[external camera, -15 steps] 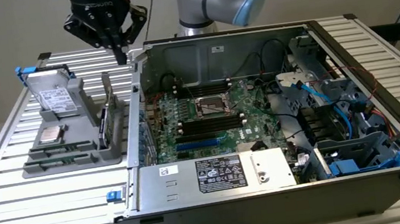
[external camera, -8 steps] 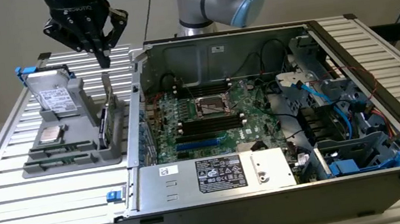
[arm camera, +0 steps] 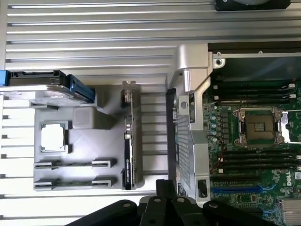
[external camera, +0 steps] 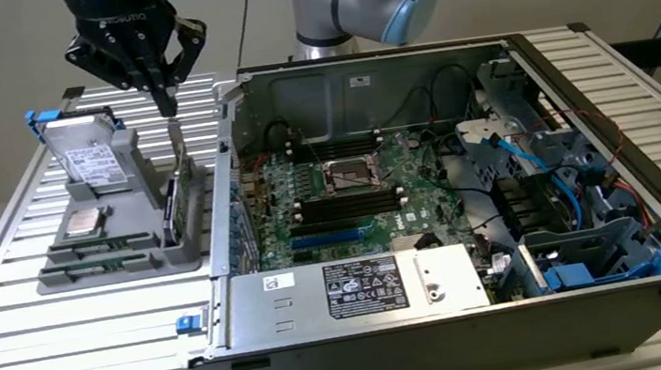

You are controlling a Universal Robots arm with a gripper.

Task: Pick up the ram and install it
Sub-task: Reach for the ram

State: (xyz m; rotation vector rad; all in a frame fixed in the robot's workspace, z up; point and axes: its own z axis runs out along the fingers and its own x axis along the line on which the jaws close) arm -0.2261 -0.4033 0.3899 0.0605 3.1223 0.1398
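Note:
My gripper (external camera: pixel 170 108) hangs high over the gap between the grey parts tray (external camera: pixel 126 267) and the open computer case (external camera: pixel 368 284). Its black fingers are shut, with nothing between them. In the wrist view the gripper (arm camera: pixel 165 186) also looks shut. The ram (external camera: pixel 97 254) seems to be a thin greenish stick standing on edge in one of two narrow slots at the tray's near end. In the wrist view the ram (arm camera: pixel 75 165) is a dark line between grey end clips. The second slot beside it looks the same. The gripper is well above and to the side of both.
The tray also holds a silver hard drive (external camera: pixel 90 162), a processor (external camera: pixel 83 222) and an upright green expansion card (external camera: pixel 185 203) whose bracket rises towards the gripper. Inside the case lies the motherboard (external camera: pixel 349 230) with black memory slots (arm camera: pixel 254 157). Bare slatted table (external camera: pixel 71 330) lies in front.

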